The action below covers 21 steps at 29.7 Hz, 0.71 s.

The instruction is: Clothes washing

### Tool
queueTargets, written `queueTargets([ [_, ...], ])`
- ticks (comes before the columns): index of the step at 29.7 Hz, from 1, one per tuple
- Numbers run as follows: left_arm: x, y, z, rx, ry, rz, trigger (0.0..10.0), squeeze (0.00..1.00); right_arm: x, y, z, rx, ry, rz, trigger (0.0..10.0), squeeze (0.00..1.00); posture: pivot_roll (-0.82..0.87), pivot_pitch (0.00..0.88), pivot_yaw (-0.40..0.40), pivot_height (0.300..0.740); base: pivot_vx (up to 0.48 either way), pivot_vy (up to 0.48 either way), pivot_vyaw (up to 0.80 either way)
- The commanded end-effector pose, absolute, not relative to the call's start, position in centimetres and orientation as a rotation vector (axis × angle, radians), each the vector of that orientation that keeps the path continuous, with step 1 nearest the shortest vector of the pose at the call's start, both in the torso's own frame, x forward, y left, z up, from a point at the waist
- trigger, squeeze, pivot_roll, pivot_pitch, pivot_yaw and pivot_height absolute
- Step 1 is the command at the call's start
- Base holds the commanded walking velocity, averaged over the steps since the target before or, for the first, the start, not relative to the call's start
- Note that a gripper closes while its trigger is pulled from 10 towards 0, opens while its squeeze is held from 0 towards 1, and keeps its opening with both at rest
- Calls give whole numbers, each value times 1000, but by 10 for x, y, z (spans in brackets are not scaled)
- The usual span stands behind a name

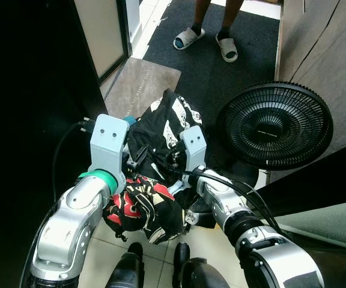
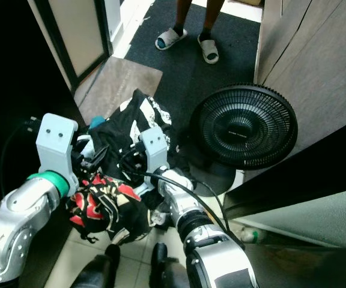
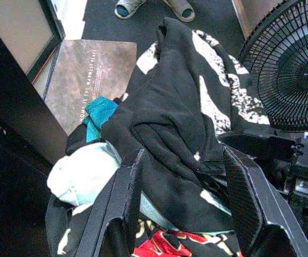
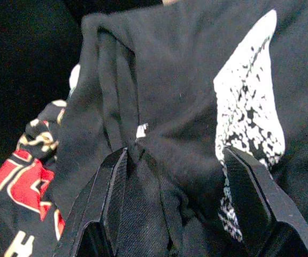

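A bundle of clothes rests between the two arms, in front of the robot: a black garment with white print on top, a red, black and cream patterned piece hanging below beside the left forearm, and pale mint and teal cloth tucked in on the left side. The left claw has its fingers spread apart and empty, above the pile. The right claw also has its fingers apart, with folds of the black cloth lying between them and the white print against one finger. Just beyond the bundle, on the right, a black fan stands on the floor with its grille facing up. A dark mat runs ahead, a brown doormat to its left by a dark door frame. At the far end of the mat a person's feet in light sandals are seen. Pale tiles are under the robot
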<state>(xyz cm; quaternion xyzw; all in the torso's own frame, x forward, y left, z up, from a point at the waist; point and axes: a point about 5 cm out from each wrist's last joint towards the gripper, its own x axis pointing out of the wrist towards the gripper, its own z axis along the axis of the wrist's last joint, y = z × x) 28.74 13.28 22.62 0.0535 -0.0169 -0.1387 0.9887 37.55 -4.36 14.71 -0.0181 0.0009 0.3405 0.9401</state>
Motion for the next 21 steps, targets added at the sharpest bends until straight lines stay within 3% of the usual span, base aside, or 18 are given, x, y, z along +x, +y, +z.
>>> queueTargets([
  [1, 283, 136, 220, 105, -1, -271, 10000, 0, 369, -43, 126, -49, 100, 691, 10000, 0, 312, 503, -6, 740, 0, 0, 0],
  [7, 276, 142, 219, 112, 14, -242, 10000, 0, 368, -47, 120, -61, 134, 661, 10000, 0, 336, 522, -7, 740, 0, 0, 0],
  [8, 275, 144, 219, 114, 17, -233, 10000, 0, 369, -47, 121, -63, 132, 659, 6118, 0, 345, 530, -7, 740, 0, 0, 0],
  [9, 273, 146, 219, 116, 20, -223, 10000, 0, 370, -48, 122, -64, 130, 654, 1529, 0, 348, 533, -7, 740, 0, 0, 0],
  [10, 273, 148, 219, 117, 22, -214, 10000, 0, 371, -48, 123, -64, 128, 651, 0, 0, 348, 534, -8, 740, 0, 0, 0],
  [21, 271, 151, 218, 116, 32, -192, 10000, 0, 373, -52, 127, -40, 110, 641, 0, 0, 339, 535, -10, 740, 0, 0, 0],
])
